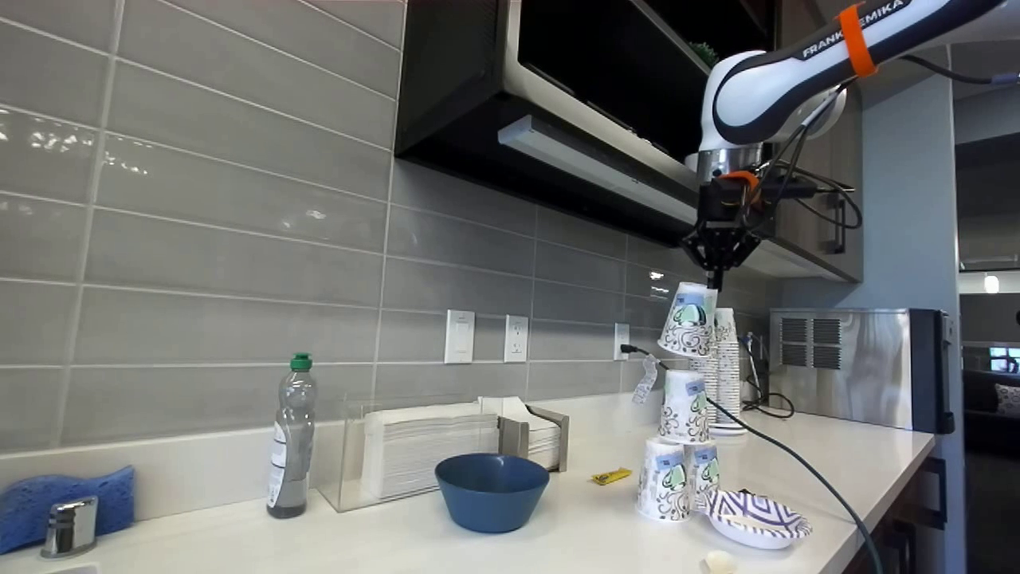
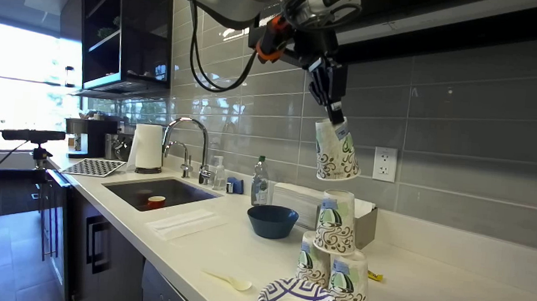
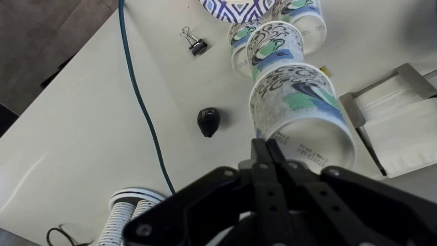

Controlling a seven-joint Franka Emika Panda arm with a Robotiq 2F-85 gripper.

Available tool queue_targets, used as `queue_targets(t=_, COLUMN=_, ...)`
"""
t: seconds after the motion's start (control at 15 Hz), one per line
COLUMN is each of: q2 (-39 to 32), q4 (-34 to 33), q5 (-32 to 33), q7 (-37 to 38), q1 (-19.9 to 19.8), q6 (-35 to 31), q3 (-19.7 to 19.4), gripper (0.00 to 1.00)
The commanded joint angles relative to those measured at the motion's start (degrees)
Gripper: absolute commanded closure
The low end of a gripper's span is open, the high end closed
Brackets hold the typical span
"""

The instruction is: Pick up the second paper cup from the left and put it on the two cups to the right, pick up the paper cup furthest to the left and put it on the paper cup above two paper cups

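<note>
Nearly closed fingers [image 3: 260, 153] pinch an upturned cup [image 2: 336, 154] over the three-cup stack [image 2: 336, 242] right of the bowl [image 2: 270, 227], likely to top it.

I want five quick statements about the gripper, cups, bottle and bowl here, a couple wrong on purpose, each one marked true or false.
1. The gripper holds a tilted paper cup. True.
2. It touches another cup. False: it hangs above the top stacked cup, apart from it.
3. The top stacked cup rests on two bottom cups. True.
4. The bottle has a red cap. False: the bottle has a green cap.
5. A blue bowl stands on the counter. True.
</note>
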State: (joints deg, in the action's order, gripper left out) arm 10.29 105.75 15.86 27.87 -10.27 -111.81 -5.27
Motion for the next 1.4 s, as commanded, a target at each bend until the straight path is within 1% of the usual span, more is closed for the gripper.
queue_targets(t=0.0, q2=-3.5, q4=-4.4, q5=-1.6, q7=-1.1, q1=-0.2, q6=3.3, q3=-0.9, gripper=1.0)
queue_targets(t=0.6, q2=-6.9, q4=-8.4, q5=-4.2, q7=-2.2, q1=0.2, q6=7.7, q3=-2.1, gripper=1.0)
queue_targets(t=0.93, q2=-8.2, q4=-9.1, q5=-5.2, q7=-2.2, q1=0.2, q6=7.1, q3=-2.4, gripper=1.0)
queue_targets(t=1.33, q2=-9.9, q4=-10.2, q5=-5.0, q7=-2.4, q1=0.2, q6=6.5, q3=-2.8, gripper=1.0)
